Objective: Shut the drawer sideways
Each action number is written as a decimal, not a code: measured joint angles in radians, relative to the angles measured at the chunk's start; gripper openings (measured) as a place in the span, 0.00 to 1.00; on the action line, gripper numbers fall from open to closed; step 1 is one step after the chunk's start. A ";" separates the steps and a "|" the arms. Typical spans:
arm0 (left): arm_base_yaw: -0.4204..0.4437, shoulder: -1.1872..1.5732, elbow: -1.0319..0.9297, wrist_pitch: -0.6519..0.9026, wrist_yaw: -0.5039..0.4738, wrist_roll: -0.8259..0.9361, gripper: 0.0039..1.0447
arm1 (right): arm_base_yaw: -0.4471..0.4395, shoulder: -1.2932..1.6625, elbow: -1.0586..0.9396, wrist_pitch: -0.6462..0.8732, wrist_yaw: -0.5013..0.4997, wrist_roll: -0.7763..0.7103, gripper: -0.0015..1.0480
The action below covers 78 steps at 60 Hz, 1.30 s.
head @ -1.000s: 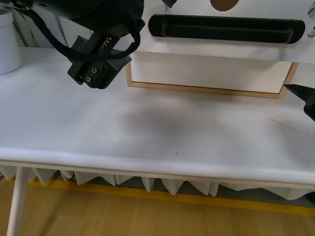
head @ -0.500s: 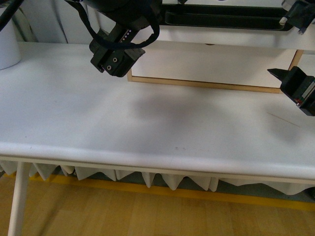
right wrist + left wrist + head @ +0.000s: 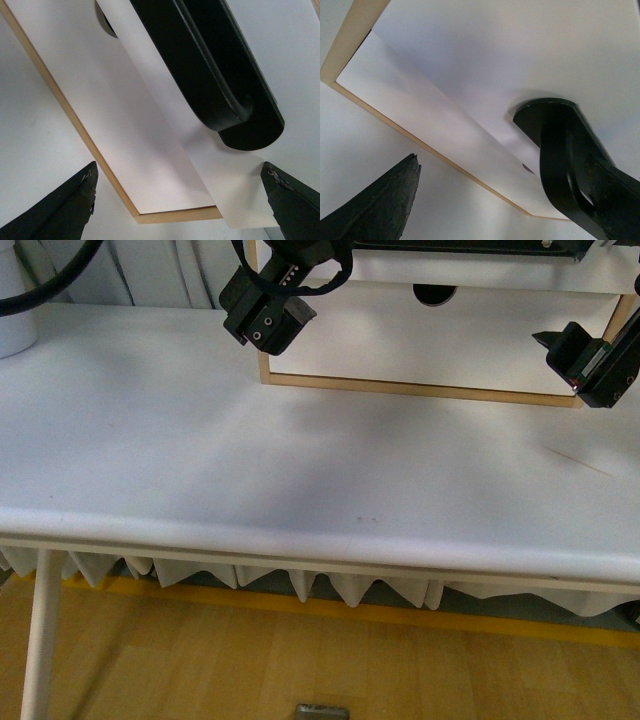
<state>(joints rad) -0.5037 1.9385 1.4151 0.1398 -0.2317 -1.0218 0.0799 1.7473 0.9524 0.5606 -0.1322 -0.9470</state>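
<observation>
White-fronted drawer with long black bar handle (image 3: 480, 268) sits at 12 o'clock in the front view, in a light wood-framed box (image 3: 420, 390). Right gripper (image 3: 570, 355), at 3 o'clock of the box, has its fingers spread apart. The finger spacing of the left gripper (image 3: 268, 315), at 9 o'clock, is indeterminable.

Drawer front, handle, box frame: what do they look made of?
Drawer front: smooth matte white, likely painted or laminated board. Handle: black, slight sheen, rounded end, probably moulded plastic. Frame: pale bare edge, looks like light wood or plywood.
</observation>
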 joint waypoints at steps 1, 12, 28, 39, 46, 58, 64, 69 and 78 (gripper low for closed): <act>0.000 0.009 0.012 -0.004 0.000 0.000 0.95 | 0.000 0.003 0.003 0.000 0.000 0.000 0.91; 0.007 0.063 0.093 -0.032 0.007 0.000 0.95 | -0.006 0.048 0.056 0.000 0.010 0.000 0.91; 0.010 0.098 0.149 -0.061 0.019 -0.001 0.95 | -0.010 0.080 0.088 0.000 0.027 0.006 0.91; 0.010 0.090 0.138 -0.050 0.020 0.000 0.95 | -0.010 0.072 0.084 -0.006 0.022 0.009 0.91; 0.010 0.056 0.082 -0.016 0.008 0.005 0.95 | -0.010 0.023 0.040 -0.019 0.013 0.010 0.91; 0.012 -0.144 -0.171 0.069 -0.022 0.071 0.95 | -0.008 -0.198 -0.136 -0.062 0.007 0.034 0.91; 0.013 -0.270 -0.327 0.106 -0.030 0.105 0.95 | 0.005 -0.332 -0.238 -0.080 0.024 0.061 0.91; 0.018 -0.374 -0.453 0.123 -0.049 0.128 0.95 | 0.015 -0.441 -0.325 -0.102 0.051 0.090 0.91; 0.030 -0.549 -0.655 0.156 -0.080 0.127 0.95 | 0.024 -0.651 -0.469 -0.152 0.127 0.160 0.91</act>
<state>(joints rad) -0.4736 1.3895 0.7605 0.2962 -0.3115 -0.8948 0.1040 1.0962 0.4831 0.4084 -0.0051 -0.7872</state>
